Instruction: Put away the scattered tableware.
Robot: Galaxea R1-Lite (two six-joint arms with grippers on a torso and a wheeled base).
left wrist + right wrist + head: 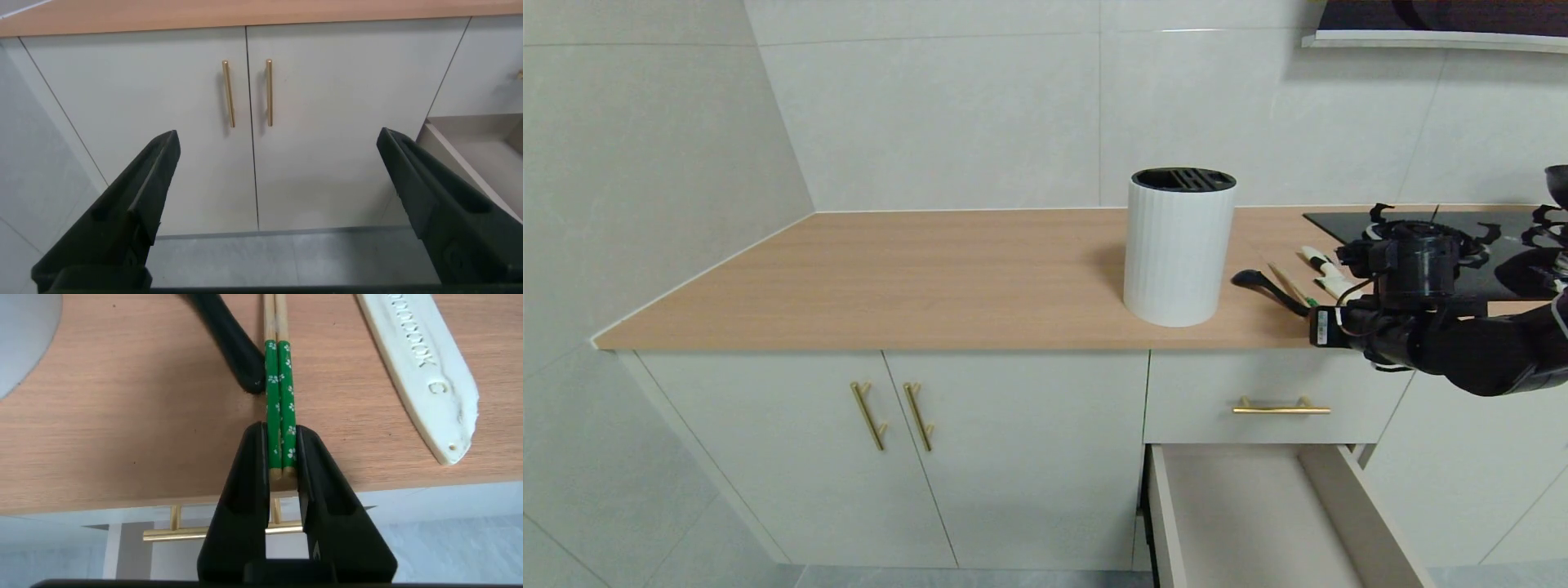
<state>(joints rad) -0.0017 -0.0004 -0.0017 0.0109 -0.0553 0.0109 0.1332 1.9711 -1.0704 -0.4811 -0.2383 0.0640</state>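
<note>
Right gripper [283, 445] fingers [249, 482] are clamped on the green ends of the chopsticks [279, 384], right at the table's [931, 278] front edge. The pale tips run out of sight. Just beside them lies a black utensil [225, 339], with a white utensil [425, 367] on the other side; the black one looks like a spoon or ladle, but I can't tell what the white one is. A white ribbed holder [1178, 249] stands nearby. Below, a drawer [1258, 514] hangs open. The left gripper [278, 143] sits low, fingers spread wide, facing the cupboard doors [327, 122].
</note>
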